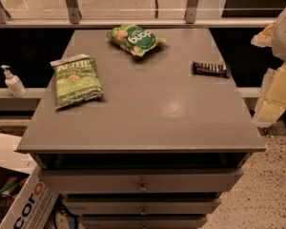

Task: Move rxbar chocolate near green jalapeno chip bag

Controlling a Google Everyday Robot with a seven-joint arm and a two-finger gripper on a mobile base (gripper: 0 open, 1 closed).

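The rxbar chocolate [210, 68], a slim dark wrapped bar, lies flat near the right edge of the grey cabinet top [148, 118]. The green jalapeno chip bag [75, 81], light green with a white top band, lies flat on the left side, well apart from the bar. My gripper [270, 104] hangs pale and yellowish off the cabinet's right side, beyond the edge and to the right of the bar. It touches nothing on the top.
A darker green puffy bag [135, 39] with round white letters lies at the back centre. Drawers [142, 182] sit below the top. A pump bottle [13, 82] stands on a ledge at left. A cardboard box [24, 204] sits on the floor at lower left.
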